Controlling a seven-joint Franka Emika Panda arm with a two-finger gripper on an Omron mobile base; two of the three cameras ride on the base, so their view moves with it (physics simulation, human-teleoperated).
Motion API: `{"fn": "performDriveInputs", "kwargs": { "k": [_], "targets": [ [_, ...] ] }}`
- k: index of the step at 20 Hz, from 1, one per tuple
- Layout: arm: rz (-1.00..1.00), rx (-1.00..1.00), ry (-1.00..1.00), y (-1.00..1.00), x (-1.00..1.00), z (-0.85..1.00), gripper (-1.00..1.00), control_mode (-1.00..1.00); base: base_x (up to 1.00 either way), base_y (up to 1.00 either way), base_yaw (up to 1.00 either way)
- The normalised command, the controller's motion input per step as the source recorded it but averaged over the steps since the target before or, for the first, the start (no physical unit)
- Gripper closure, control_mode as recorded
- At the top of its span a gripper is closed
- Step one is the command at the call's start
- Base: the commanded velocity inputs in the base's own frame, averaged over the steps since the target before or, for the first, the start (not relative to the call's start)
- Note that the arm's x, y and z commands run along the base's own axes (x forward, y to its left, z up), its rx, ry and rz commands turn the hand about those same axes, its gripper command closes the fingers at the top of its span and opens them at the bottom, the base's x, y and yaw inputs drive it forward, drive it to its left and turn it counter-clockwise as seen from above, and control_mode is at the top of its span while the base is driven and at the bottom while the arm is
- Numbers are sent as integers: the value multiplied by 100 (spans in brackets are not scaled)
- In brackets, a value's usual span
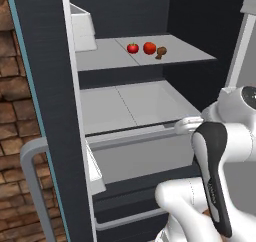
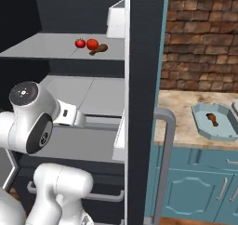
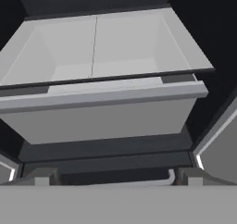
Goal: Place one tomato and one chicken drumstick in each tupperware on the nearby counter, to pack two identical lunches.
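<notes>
While on the counter, one tupperware with a drumstick.

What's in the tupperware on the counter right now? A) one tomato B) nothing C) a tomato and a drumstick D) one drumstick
D: the tupperware on the counter holds a single brown chicken drumstick, while both tomatoes sit on the fridge shelf.

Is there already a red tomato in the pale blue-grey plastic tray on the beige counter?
No: the pale blue-grey plastic tray holds one brown chicken drumstick and no tomato.
</notes>
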Motion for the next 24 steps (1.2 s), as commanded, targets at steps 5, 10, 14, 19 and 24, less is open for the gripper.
{"fn": "performDriveInputs", "kwargs": {
  "k": [5, 10, 14, 19, 24],
  "targets": [
    [0, -1, -1, 9, 26, 12, -100, -100, 0, 0, 0],
    [0, -1, -9, 0, 12, 37, -100, -100, 0, 0, 0],
    [0, 0, -6, 0, 13, 35, -100, -100, 0, 0, 0],
    [-2, 0, 0, 0, 47, 18, -100, -100, 0, 0, 0],
    [-8, 0, 0, 0, 50, 30, -100, -100, 0, 0, 0]
  ]
}}
